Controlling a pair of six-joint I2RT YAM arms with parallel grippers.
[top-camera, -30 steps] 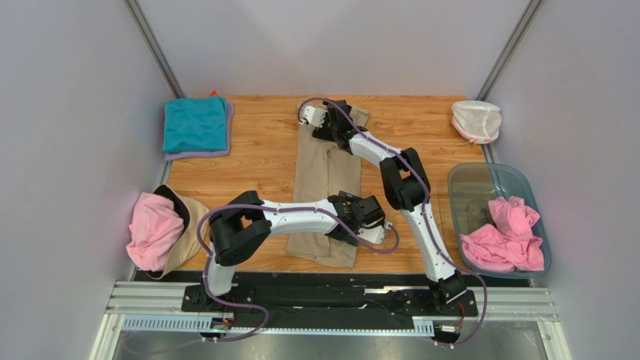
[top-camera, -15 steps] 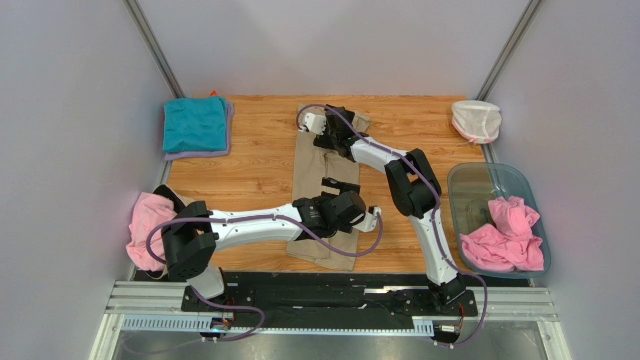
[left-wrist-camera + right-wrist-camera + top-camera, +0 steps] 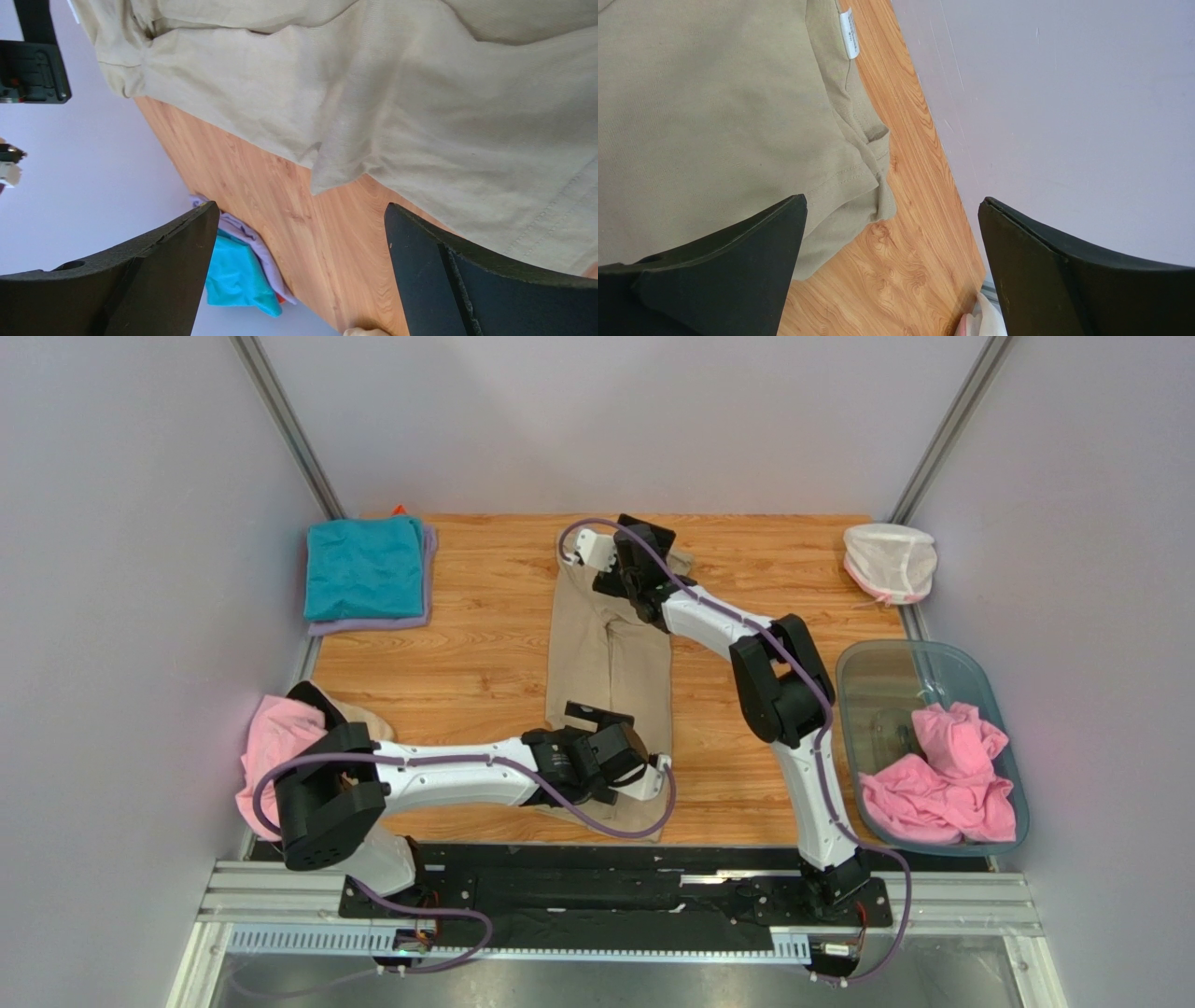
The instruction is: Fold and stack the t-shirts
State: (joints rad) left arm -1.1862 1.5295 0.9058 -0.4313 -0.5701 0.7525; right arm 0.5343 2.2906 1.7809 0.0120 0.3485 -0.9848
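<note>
**Colours on the Table**

The table (image 3: 484, 651) is orange-brown wood with darker grain lines. The tan shirt (image 3: 610, 665) is plain beige, with a small white tag (image 3: 847, 31). The teal shirt (image 3: 365, 567) is plain blue-green. The lilac shirt (image 3: 365, 627) shows as a pale purple edge under it. The pink shirt (image 3: 274, 749) is plain soft pink. The pink shirts (image 3: 940, 784) in the tub (image 3: 898, 651) are a brighter pink. The tub is clear greyish blue. The pouch (image 3: 888, 557) is white net with a bit of pink. The arms (image 3: 449, 763) are white and black, with purple cords (image 3: 617, 819). The walls (image 3: 126, 546) are pale grey.
</note>
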